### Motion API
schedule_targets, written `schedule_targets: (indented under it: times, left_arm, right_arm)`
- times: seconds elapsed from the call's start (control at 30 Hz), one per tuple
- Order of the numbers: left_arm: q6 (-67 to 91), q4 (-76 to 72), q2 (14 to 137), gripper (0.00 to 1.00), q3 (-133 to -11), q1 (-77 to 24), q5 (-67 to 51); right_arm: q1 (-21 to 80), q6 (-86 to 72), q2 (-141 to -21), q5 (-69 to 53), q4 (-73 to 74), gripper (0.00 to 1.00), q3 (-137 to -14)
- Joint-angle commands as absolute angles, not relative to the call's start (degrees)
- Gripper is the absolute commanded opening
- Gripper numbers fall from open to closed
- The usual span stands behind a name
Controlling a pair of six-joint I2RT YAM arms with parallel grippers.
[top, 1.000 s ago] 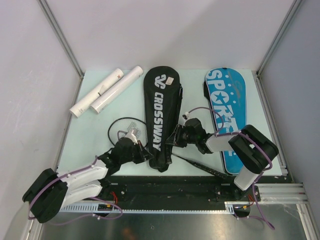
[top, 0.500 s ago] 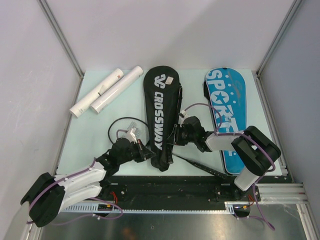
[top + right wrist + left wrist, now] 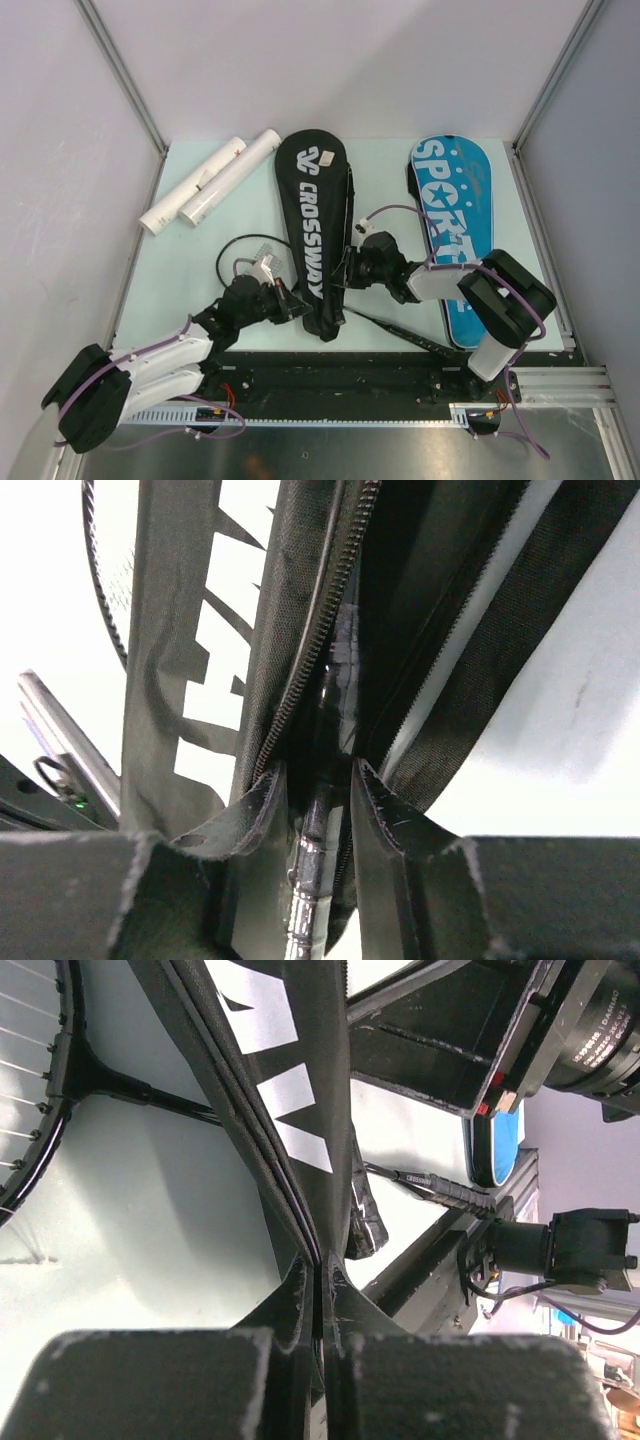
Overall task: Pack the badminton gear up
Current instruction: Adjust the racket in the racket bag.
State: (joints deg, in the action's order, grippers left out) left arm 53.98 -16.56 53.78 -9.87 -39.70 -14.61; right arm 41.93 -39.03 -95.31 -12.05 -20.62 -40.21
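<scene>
black crossway bag (image 3: 312, 235) lies mid-table (image 3: 180, 275), left gripper (image 3: 292, 306) pinched shut on its near edge, right gripper (image 3: 350, 270) set round a shiny racket shaft (image 3: 312, 880) at the zip mouth, grip uncertain; sleeving the racket looks underway, next calls for sliding it deeper.

CROSSWAY is printed in white capitals, below a white emblem, along the black cover (image 3: 305, 205) | SPORT is lettered in white on the blue bag (image 3: 470, 185) | small print on the camera lens barrel (image 3: 600, 1020) is left unread, too blurred
</scene>
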Motion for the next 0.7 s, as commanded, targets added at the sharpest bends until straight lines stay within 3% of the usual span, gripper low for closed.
schedule_targets:
  times: [0.0,0.1,0.23,0.43,0.47,0.53,0.57,0.67]
  left_arm:
    - [54.93,-17.31,55.98,0.00,-9.14,-41.13,-23.30]
    - [55.02,-18.28,59.49,0.00,-9.40,-41.75,-22.06]
    - [54.06,-20.12,63.54,0.00,-11.07,-43.50,-22.50]
    - [52.74,-19.78,64.87,0.02,-11.86,-43.86,-22.33]
    - [51.95,-19.17,64.34,0.13,-12.04,-43.86,-22.15]
    - [50.89,-17.50,61.11,0.25,-12.74,-43.86,-21.45]
    - [49.58,-16.19,59.43,0.38,-13.27,-43.86,-20.75]
    - [45.28,-6.97,52.42,0.48,-17.39,-43.86,-16.19]
  right_arm:
    - [37.80,-54.89,-98.34,-5.96,-49.37,0.00,-44.83]
    - [37.70,-68.18,-100.89,-7.04,-62.12,0.00,-41.58]
    - [37.88,-69.44,-102.13,-3.00,-68.34,0.00,-39.47]
    - [34.19,-57.40,-98.97,-5.54,-57.07,0.00,-38.59]
    - [33.41,-56.44,-98.79,-6.32,-53.56,0.00,-38.32]
    - [33.05,-55.11,-98.88,-8.60,-54.57,0.00,-36.49]
    - [33.39,-54.59,-98.53,-8.96,-54.67,0.00,-35.95]
    - [34.27,-52.30,-97.39,-7.82,-52.83,0.00,-34.45]
